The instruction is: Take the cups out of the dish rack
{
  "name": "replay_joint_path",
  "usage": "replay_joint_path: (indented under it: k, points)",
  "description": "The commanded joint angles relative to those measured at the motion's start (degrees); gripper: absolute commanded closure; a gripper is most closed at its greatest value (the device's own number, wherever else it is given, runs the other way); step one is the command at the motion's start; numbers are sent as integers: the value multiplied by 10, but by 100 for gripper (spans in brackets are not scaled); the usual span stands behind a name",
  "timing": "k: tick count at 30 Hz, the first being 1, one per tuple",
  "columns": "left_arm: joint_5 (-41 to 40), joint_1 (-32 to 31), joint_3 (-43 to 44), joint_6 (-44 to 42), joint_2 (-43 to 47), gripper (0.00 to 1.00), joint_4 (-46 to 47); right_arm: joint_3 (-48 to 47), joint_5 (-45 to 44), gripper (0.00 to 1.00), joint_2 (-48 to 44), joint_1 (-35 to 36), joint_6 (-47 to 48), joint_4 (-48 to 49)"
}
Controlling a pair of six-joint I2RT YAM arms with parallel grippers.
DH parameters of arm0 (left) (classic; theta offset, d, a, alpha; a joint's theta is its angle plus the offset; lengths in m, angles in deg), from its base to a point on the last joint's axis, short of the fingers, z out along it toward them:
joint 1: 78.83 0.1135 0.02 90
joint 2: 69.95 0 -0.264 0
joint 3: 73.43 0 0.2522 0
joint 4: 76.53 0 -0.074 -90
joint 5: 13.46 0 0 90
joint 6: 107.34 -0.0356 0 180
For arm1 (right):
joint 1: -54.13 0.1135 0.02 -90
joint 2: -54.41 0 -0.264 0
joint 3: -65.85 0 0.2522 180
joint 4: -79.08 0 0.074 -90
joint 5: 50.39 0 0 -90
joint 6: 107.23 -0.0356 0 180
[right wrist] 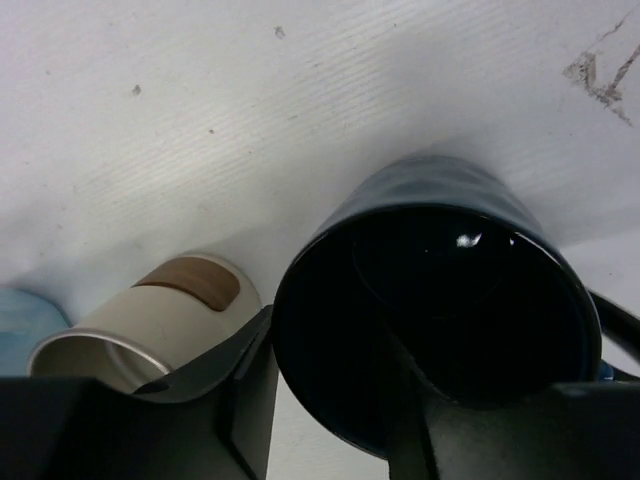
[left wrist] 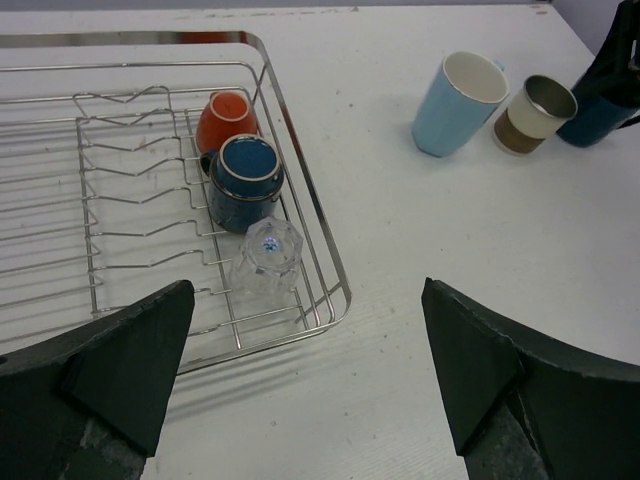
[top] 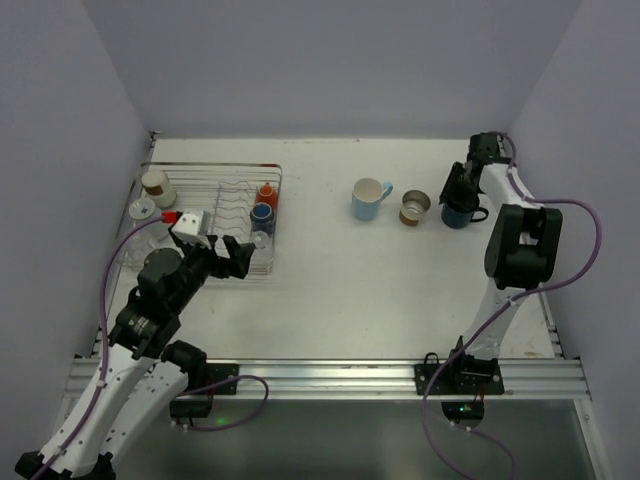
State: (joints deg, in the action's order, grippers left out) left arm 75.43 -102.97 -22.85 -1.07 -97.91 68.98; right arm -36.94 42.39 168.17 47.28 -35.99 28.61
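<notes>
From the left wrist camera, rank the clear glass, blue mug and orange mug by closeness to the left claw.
1. Clear glass, at the rack's near right corner.
2. Blue mug, just behind it.
3. Orange mug, farthest back.

- This looks like a robot lab's test cell, not a kitchen.
- A left arm (top: 150, 300) and a right arm (top: 520, 245) are bolted to an aluminium rail (top: 330, 378) at the white desk's (top: 330, 290) near edge.
- Purple cables (top: 598, 240) loop around them.
- Plain pale walls (top: 330, 70) box in three sides.
- A dish rack (top: 215, 167) and cups (top: 370, 205) stand on the desk.
</notes>
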Motion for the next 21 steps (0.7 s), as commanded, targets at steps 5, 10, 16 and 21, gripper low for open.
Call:
replay_joint_path:
  k: [5, 10, 16, 21]
  points:
    - [-79, 1, 4, -8, -11, 0, -9, -18, 27, 48, -63, 3, -2, 0]
    - [-143, 1, 17, 5, -29, 0, -19, 25, 52, 33, -165, 3, -27, 43]
    - [-179, 1, 64, 46, -99, 0, -34, 199, 100, 12, -388, 49, -77, 206]
    - [-335, 9, 129, 64, -163, 0, -34, 367, -40, 11, -541, 254, -75, 314]
